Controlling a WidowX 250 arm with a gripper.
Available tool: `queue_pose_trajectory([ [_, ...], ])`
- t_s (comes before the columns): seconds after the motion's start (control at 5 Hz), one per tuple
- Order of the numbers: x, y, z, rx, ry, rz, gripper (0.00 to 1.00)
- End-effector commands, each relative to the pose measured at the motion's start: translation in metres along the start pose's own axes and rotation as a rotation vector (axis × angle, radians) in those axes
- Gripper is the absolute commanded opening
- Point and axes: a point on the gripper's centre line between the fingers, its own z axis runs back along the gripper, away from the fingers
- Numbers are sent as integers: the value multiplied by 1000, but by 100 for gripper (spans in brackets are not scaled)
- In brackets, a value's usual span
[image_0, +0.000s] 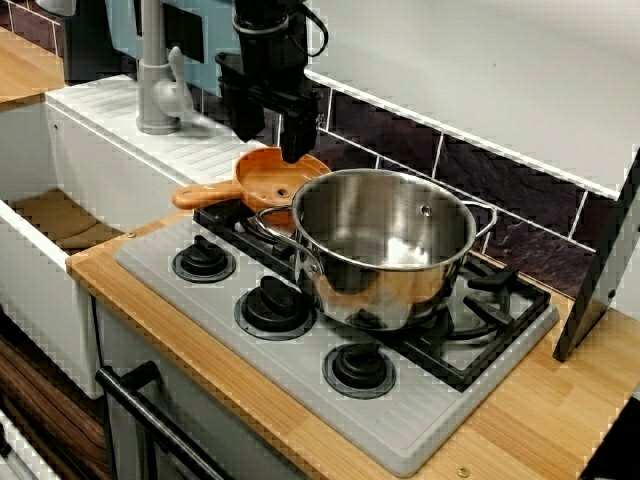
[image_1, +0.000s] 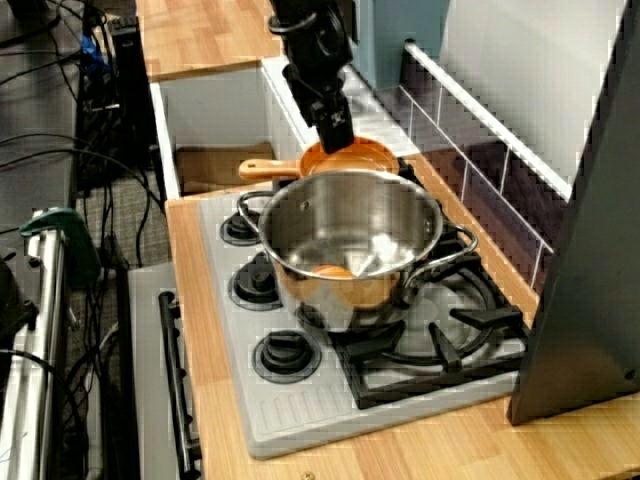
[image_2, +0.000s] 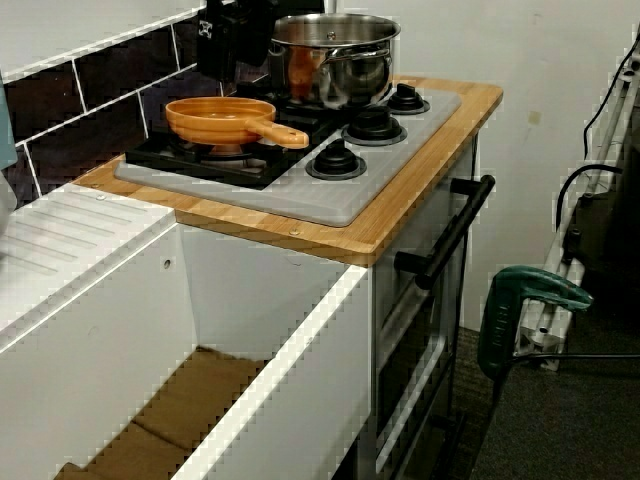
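Gripper (image_0: 297, 148) hangs just above orange pan (image_0: 265, 182). Fingers wide or narrow: can't tell. Shiny pot (image_0: 385, 250) just beside pan, at 4 o'clock.

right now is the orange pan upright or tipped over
Upright: the orange pan sits flat on the black burner grate, open side up, seen from the side.

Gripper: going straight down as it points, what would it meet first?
Probably the orange pan, near its back rim: the gripper hangs just above it, beside the steel pot. Exact depth is unclear.
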Motion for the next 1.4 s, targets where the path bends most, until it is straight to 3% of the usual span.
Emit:
queue_pose_trajectory([
  [0.0,10,21,-8,31,-20,14,100],
  [0.4,12,34,-13,36,-13,24,100],
  [1.2,3,31,-34,64,15,2,100],
])
